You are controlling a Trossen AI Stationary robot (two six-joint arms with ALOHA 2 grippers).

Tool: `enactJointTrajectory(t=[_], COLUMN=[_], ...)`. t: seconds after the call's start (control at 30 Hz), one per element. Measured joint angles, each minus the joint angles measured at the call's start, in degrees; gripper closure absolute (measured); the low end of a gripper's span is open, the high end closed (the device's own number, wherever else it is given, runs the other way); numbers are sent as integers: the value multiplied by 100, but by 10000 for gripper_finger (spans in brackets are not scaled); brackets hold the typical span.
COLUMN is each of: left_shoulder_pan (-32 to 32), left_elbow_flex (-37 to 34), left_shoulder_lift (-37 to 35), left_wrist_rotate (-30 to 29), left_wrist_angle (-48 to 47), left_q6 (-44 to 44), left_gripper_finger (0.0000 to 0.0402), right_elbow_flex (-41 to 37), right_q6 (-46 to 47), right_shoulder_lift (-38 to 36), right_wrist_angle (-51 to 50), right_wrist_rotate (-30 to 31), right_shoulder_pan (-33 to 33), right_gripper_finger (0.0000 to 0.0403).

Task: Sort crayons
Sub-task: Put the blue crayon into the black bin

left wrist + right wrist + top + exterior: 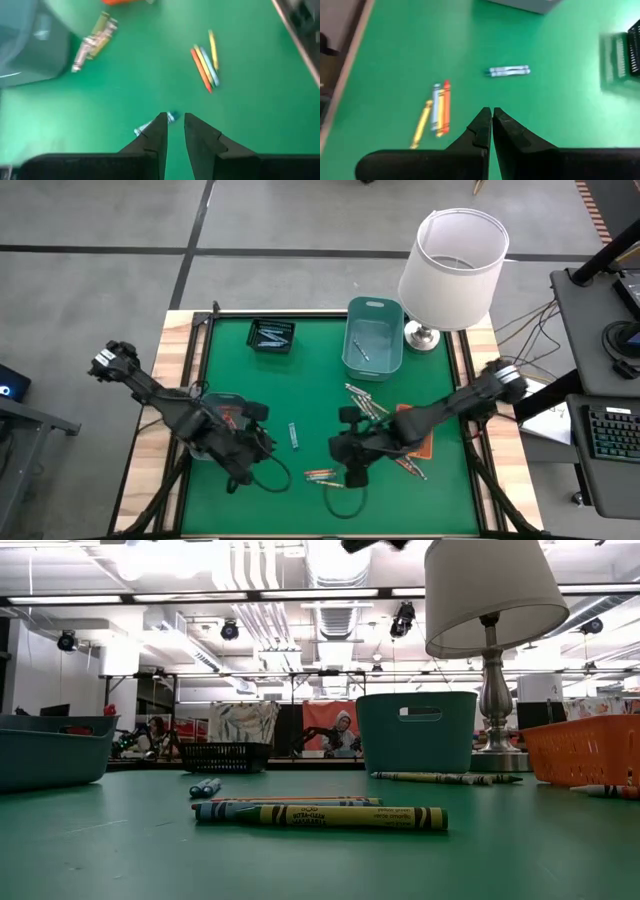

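High view shows both arms held well above the green counter (300,370). The left gripper (262,442) hovers near two blue crayons (294,435); the right gripper (352,465) hangs just beside a small group of crayons (321,475) in yellow, pale blue and orange at the near edge. More crayons (364,401) lie loose between the teal bin (374,338) and the orange tray (416,442), and a black tray (271,336) sits at the far left.

Left wrist view shows its jaws parted a little, holding nothing, with the blue crayons (155,124) partly hidden behind one finger. Right wrist view shows its jaws pressed together, empty, above bare counter between the colored group (436,111) and the blue pair (509,71).

Each crayon is likely light, stiff and paper-wrapped, so grip should be decent, but it is round and apt to roll, and snaps if pinched hard. I would take one across its middle, jaws square to its length, lifting a single stick clear of its touching neighbours.
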Motion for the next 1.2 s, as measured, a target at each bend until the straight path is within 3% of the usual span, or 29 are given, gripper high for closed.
enactJointTrajectory(t=[0.3,0.57,0.73,0.87,1.2], left_shoulder_pan=[1011,1429,1477,1483,1523], left_elbow_flex=[-11,-13,-13,-13,-13], left_shoulder_lift=[1004,1861,2304,2568,2663], left_wrist_rotate=[1783,1917,1888,1457,1293], left_wrist_angle=[-22,-163,-117,32,19], left_q6=[2173,3470,3743,3772,4269], left_gripper_finger=[354,354,354,354,329], right_elbow_flex=[-1378,-2079,-2420,-2699,-2998], right_q6=[80,273,316,295,474], right_shoulder_lift=[-1302,-2062,-2278,-2415,-2466], right_wrist_angle=[904,1086,1193,1553,1732], right_wrist_rotate=[164,394,656,706,753], right_shoulder_pan=[322,405,437,448,443], right_gripper_finger=[394,394,394,394,394])
